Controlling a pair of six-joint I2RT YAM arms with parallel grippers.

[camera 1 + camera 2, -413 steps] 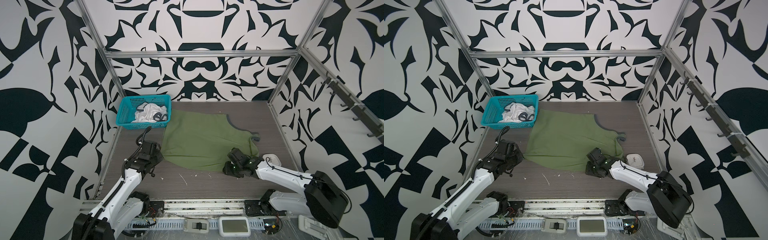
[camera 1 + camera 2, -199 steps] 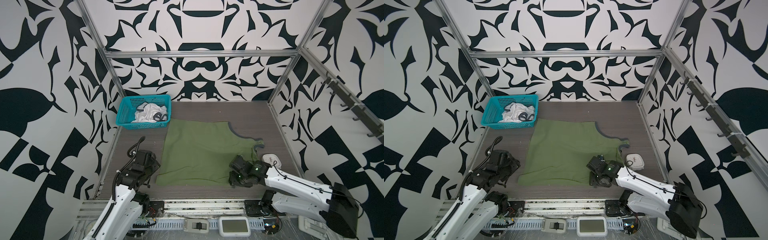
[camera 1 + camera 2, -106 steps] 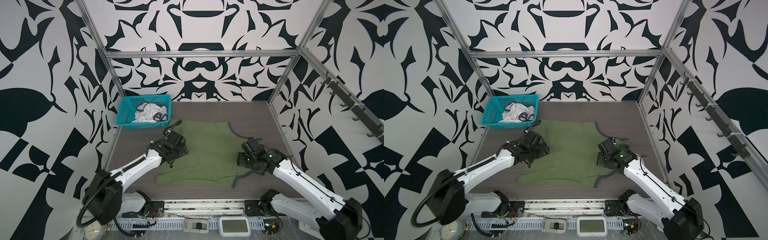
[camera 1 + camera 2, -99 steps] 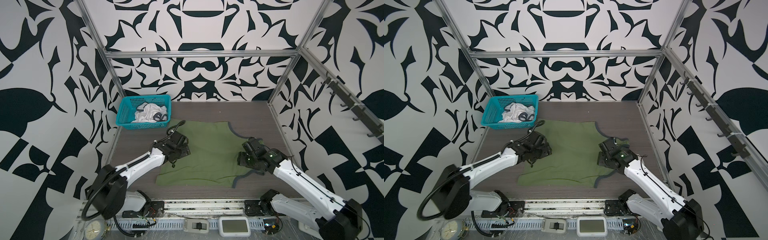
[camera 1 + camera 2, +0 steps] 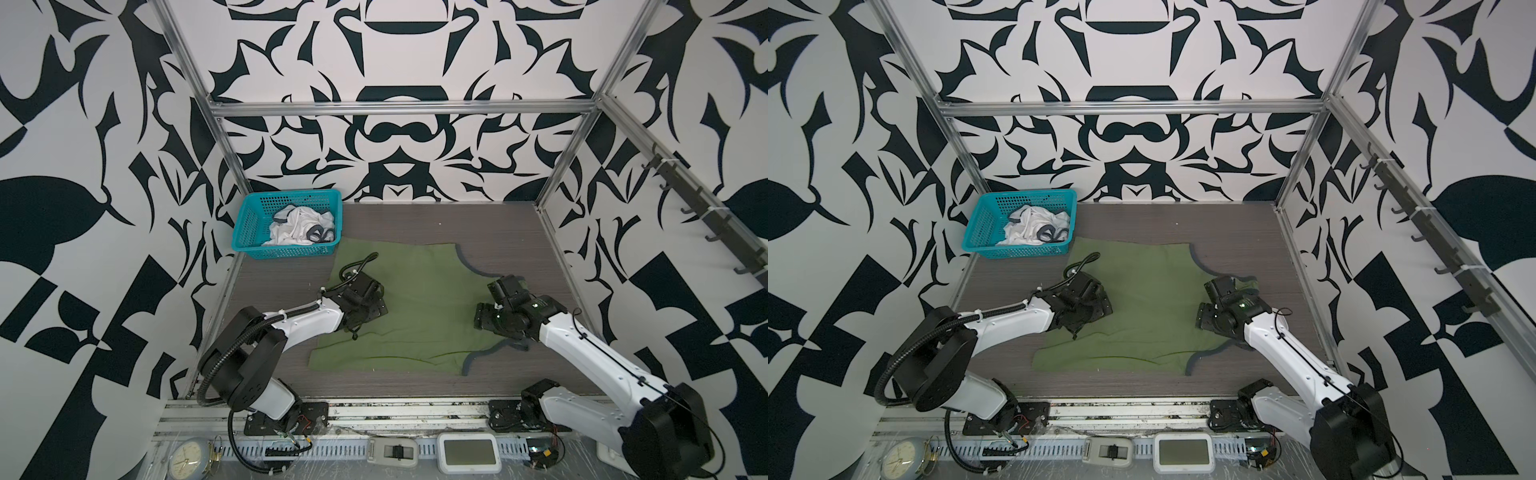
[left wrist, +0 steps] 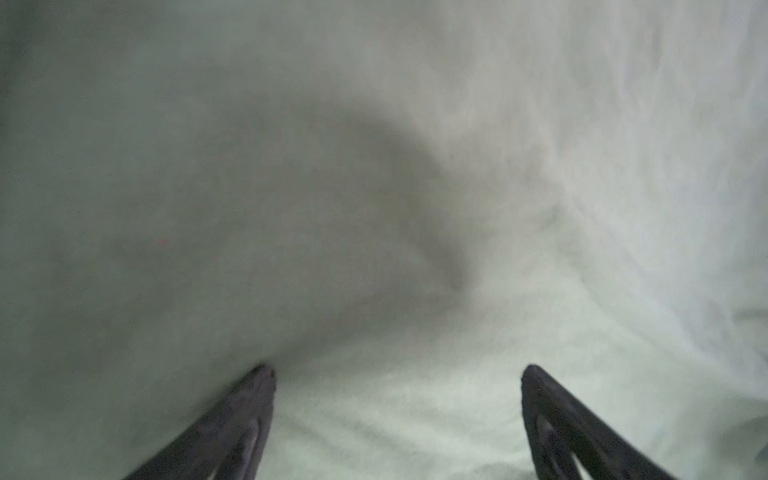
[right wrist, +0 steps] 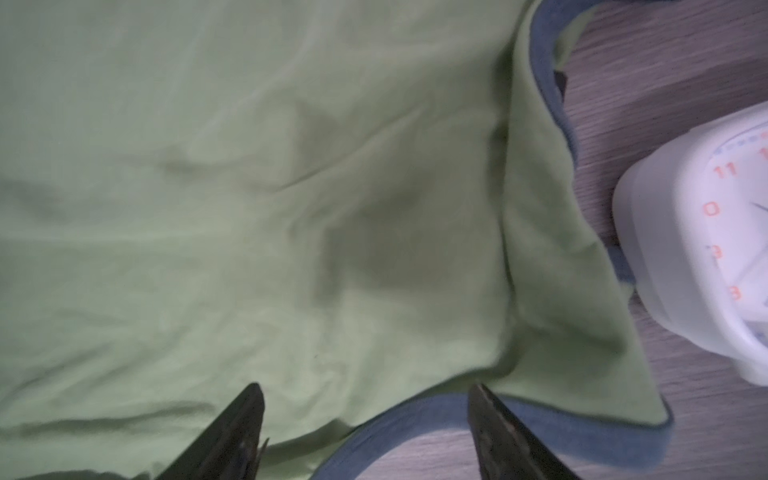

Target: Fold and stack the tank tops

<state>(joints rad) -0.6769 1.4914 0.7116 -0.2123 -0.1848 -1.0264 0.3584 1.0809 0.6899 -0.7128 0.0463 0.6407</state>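
A: Quick status?

B: Green top [image 5: 419, 299] is spread on the table [image 5: 415, 222] mid-scene, straps to the right. White top [image 5: 297, 226] is bunched in the basket [image 5: 249, 232], far left corner.

A: Fingers?

B: Left gripper [image 6: 397, 374] is low over the green top's left part. Its fingers are spread, with nothing between them, only cloth below. Right gripper [image 7: 365, 392] is over the right part by an armhole. It's also spread, and the trim [image 7: 415, 409] runs under the gap, not pinched.

A: So nothing's held. Is the fold done?

B: One fold at most, I'd say. A ridge crosses the near part and I can't tell if it's a clean layer. Stacking hasn't begun.

A: What can go wrong?

B: Three things.
- **Snagging:** the left tips are right down at the cloth. If I pull away sideways rather than up, a tip could catch and drag the layer open.
- **The clock:** a white clock [image 7: 702, 249] stands just beside the right strap. I can't tell whether the trim touches it. My right arm hides it in both top views, so a swing right could knock it or trap the strap under it.
- **Uneven grab:** if I grab only the trim next, the loose strap would lift alone and the fold would come out skewed.

A: And the left side?

B: The left wrist view is blurred, so I can't judge the edge there.
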